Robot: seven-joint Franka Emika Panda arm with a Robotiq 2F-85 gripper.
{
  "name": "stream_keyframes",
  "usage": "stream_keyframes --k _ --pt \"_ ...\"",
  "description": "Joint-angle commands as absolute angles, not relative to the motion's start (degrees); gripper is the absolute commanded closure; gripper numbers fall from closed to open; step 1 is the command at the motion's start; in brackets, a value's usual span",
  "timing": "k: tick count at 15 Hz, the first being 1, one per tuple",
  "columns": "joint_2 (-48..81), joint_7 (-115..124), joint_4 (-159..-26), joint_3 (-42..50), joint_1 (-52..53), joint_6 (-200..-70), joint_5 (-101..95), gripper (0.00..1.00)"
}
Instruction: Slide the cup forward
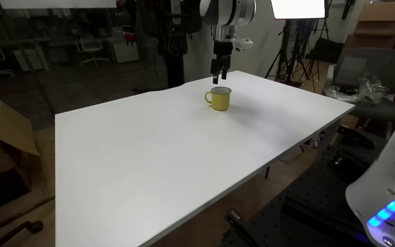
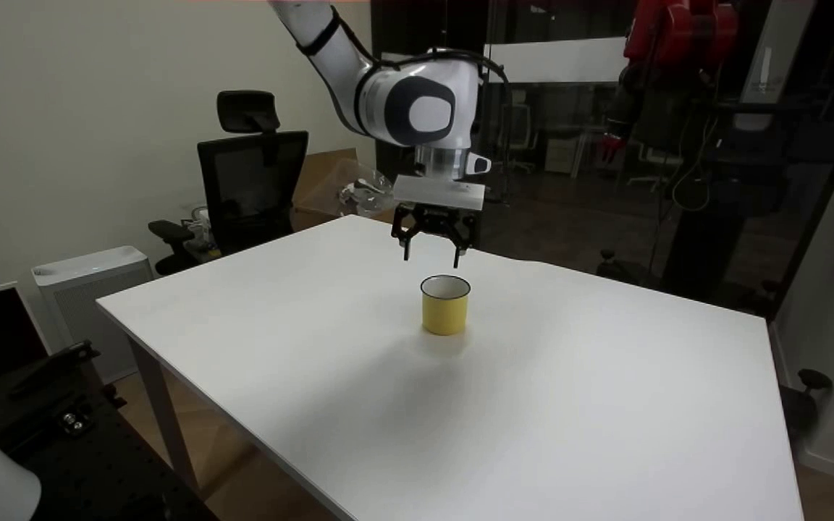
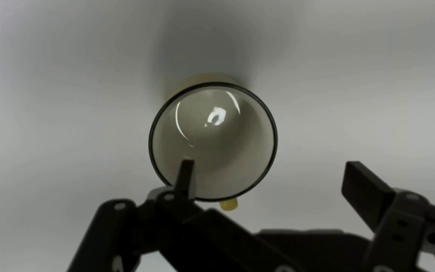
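Note:
The yellow cup (image 1: 220,100) with a dark rim stands upright on the white table (image 1: 142,157). It also shows in an exterior view (image 2: 444,312), where its handle is hidden. In the wrist view I look down into the cup (image 3: 217,139); a bit of its yellow handle shows at the lower rim. My gripper (image 1: 219,80) is open and empty, pointing down above the cup in both exterior views (image 2: 431,261). In the wrist view the gripper (image 3: 270,163) has its left finger overlapping the cup's opening and its right finger over the table, apart from the cup.
A black office chair (image 2: 250,181) and a white boxy unit (image 2: 95,297) stand beyond the table's edge. A grey chair (image 1: 372,75) with plastic wrapping and an open cardboard box (image 1: 15,130) stand off the table. A dark robot stand (image 1: 175,58) is behind the table.

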State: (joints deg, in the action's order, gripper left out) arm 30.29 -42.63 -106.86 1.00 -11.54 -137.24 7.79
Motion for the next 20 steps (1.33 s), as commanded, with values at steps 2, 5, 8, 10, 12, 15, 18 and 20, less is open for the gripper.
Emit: stream_keyframes --k 2,5,8,10,12,15,18,20 --pt "35.47 -41.84 -101.68 -0.6 -12.52 -136.16 6.28 0.0" --pt "38.17 -41.64 -99.36 -0.72 -12.7 -135.4 5.54 0.0" --pt "40.78 -41.37 -96.96 -0.87 -12.7 -134.18 4.67 0.0" --pt "42.12 -41.29 -95.65 -1.01 -12.65 -133.56 3.99 0.0" --pt "43.21 -40.84 -94.49 -1.0 -12.5 -133.38 3.66 0.26" --pt "44.27 -40.51 -93.13 -0.9 -12.21 -133.42 2.54 0.49" --pt "44.83 -40.45 -92.15 -1.0 -12.06 -133.18 1.72 0.69" --pt "44.88 -40.45 -91.78 -1.09 -11.94 -132.99 1.39 0.81"
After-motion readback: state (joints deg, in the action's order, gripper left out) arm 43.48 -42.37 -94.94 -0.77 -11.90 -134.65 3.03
